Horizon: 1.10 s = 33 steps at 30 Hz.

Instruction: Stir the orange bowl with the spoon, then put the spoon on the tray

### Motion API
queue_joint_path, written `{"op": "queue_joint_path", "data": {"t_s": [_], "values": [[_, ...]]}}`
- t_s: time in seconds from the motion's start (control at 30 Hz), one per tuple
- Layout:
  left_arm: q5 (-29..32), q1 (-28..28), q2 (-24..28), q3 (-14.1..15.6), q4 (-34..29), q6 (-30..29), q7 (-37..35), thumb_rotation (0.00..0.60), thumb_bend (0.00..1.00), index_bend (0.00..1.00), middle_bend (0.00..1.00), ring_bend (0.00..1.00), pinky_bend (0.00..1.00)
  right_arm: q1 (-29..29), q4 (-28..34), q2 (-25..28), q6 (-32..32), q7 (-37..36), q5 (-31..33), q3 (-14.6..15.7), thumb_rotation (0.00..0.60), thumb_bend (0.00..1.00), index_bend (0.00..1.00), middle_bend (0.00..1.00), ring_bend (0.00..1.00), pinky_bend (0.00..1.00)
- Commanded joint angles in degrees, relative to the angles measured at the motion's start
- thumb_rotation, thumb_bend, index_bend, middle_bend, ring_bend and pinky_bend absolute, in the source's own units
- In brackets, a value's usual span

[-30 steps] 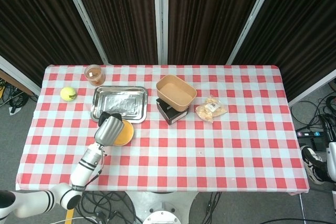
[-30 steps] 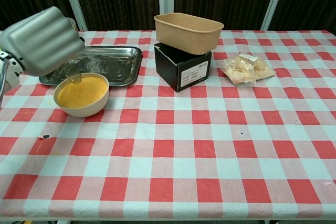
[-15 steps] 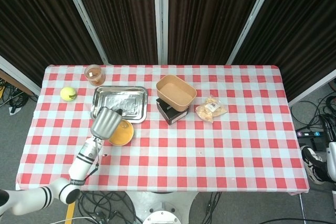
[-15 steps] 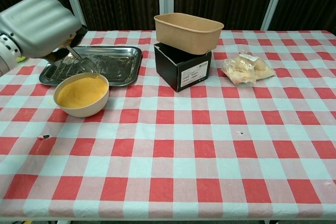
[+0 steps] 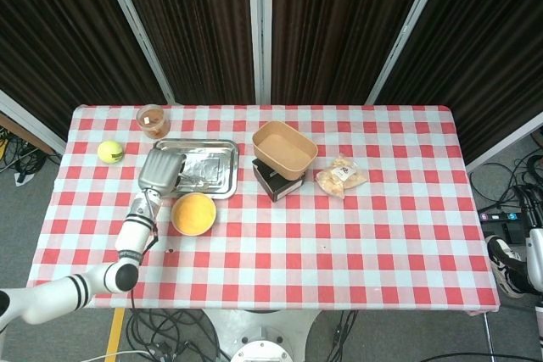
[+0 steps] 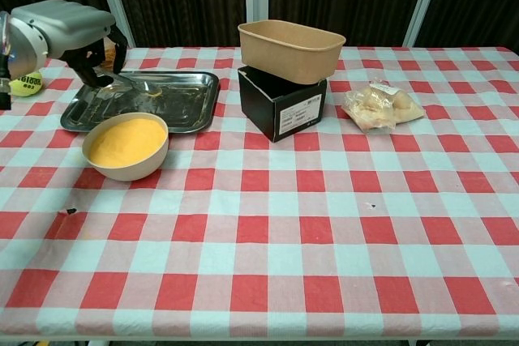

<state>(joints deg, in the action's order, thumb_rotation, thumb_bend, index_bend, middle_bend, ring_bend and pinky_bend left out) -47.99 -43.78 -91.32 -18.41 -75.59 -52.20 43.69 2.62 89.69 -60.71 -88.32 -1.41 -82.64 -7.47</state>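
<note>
Fingers of the left hand (image 6: 69, 34) pinch the spoon (image 6: 134, 85) over the tray (image 6: 190, 107); a high release risks it bouncing off, scattering residue.

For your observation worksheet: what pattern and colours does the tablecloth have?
The tablecloth is a red and white check, clearest in the chest view.

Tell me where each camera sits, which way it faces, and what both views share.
Head view: high above, looking down on the whole table; left arm and left hand show.
Chest view: low at the near edge, looking across toward the curtains; left hand shows.
Shared: left hand holding the spoon over the tray, orange bowl, black box.
</note>
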Motion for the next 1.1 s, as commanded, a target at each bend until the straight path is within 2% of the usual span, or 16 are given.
{"op": "queue_joint_path", "data": {"t_s": [0.03,0.27,0.37,0.5,0.63,0.7,0.9,1.0,1.1], "values": [[8.32,-4.2,-0.96,-1.17,3.54,4.4,1.72,0.6,0.38,0.55,1.0,0.98,1.0,0.0,-0.07,-0.02,0.09,-0.07,0.13,-0.01,0.6,0.16,0.0,0.12,0.0,0.06],[14.52,-7.44,-2.33,1.14,6.91,4.87,4.16,0.6,0.37,0.48,1.0,0.97,1.0,-0.09,-0.23,-0.05,0.11,-0.33,0.4,-0.06,0.6,0.16,0.0,0.12,0.0,0.06],[14.96,-6.9,-1.18,0.46,5.57,3.7,1.3,0.6,0.36,0.39,0.99,0.97,1.0,-0.14,-0.18,0.08,0.04,-0.42,0.33,-0.06,0.6,0.16,0.0,0.12,0.0,0.06],[10.6,-3.77,3.13,0.91,0.77,-0.18,-3.71,0.6,0.36,0.33,0.93,0.91,1.0,-0.02,-0.14,0.47,0.43,-0.57,0.42,-0.06,0.6,0.15,0.0,0.12,0.0,0.06],[4.02,2.28,10.24,2.97,-6.77,-6.09,-9.89,0.6,0.36,0.33,0.79,0.74,0.96,0.39,-0.06,1.01,1.72,-1.68,0.2,0.27,0.6,0.16,0.0,0.12,0.0,0.07],[1.36,4.97,12.84,3.96,-9.25,-8.58,-12.71,0.6,0.33,0.33,0.71,0.63,0.86,0.59,-0.09,1.19,2.31,-2.5,-0.05,0.48,0.6,0.16,0.0,0.11,0.0,0.07],[-11.0,13.96,18.99,9.63,-13.2,-17.24,-22.11,0.6,0.25,0.33,0.42,0.35,0.45,1.3,-0.66,1.91,3.9,-6.55,-2.03,1.51,0.6,0.16,0.0,0.08,0.0,0.07],[-17.26,18.3,20.17,12.76,-12.78,-22.81,-25.68,0.6,0.22,0.32,0.34,0.28,0.35,1.34,-1.12,1.88,3.77,-7.78,-3.09,2.0,0.6,0.16,0.0,0.06,0.0,0.06],[-22.07,22.67,20.71,15.31,-12.34,-28.41,-29.17,0.6,0.21,0.32,0.31,0.26,0.3,1.18,-1.36,1.8,3.65,-9.29,-4.36,2.87,0.6,0.16,0.0,0.04,0.0,0.04]]}}
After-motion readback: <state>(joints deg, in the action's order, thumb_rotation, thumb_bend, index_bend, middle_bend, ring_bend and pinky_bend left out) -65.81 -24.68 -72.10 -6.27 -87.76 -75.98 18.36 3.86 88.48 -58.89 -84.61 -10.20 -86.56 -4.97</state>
